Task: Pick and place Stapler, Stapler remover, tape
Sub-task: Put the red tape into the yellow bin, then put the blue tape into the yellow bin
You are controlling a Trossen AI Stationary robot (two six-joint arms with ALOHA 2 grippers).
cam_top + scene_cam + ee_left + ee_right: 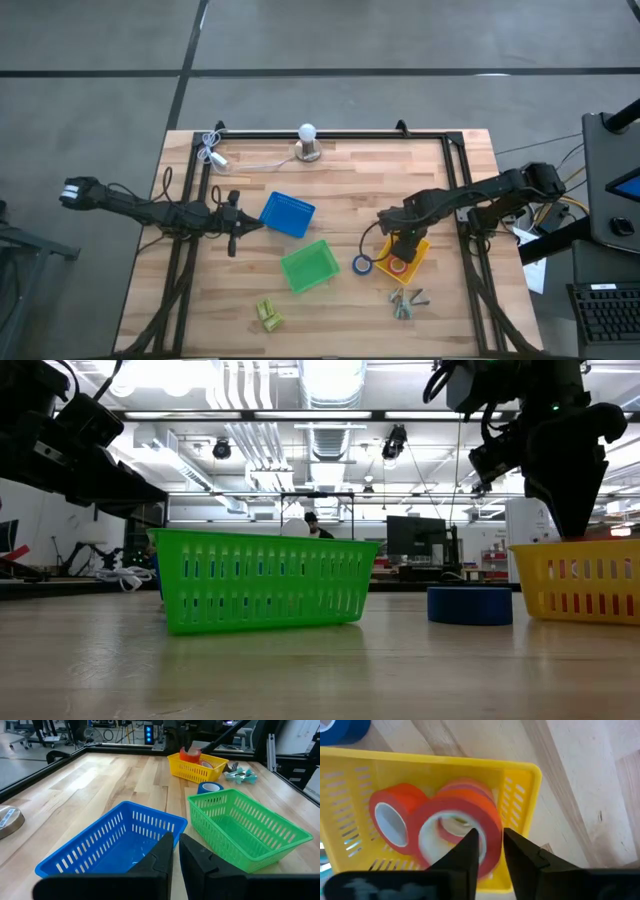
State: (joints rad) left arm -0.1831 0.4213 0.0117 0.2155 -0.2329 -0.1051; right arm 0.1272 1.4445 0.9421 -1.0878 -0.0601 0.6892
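At the near edge of the desk (330, 310), yellow-green pieces (268, 315) and teal-grey pieces (405, 301) are seen. Behind them a green bin (309, 266) is placed, with a blue tape roll (361, 265) just beside the yellow bin (424, 250). The right gripper (490, 842) is held over the yellow bin, its jaws narrowly parted across the wall of a red tape roll (457, 827); more red rolls (392, 820) are lying inside. Farther back, a blue bin (288, 214) is faced by the left gripper (236, 228), jaws closed on nothing.
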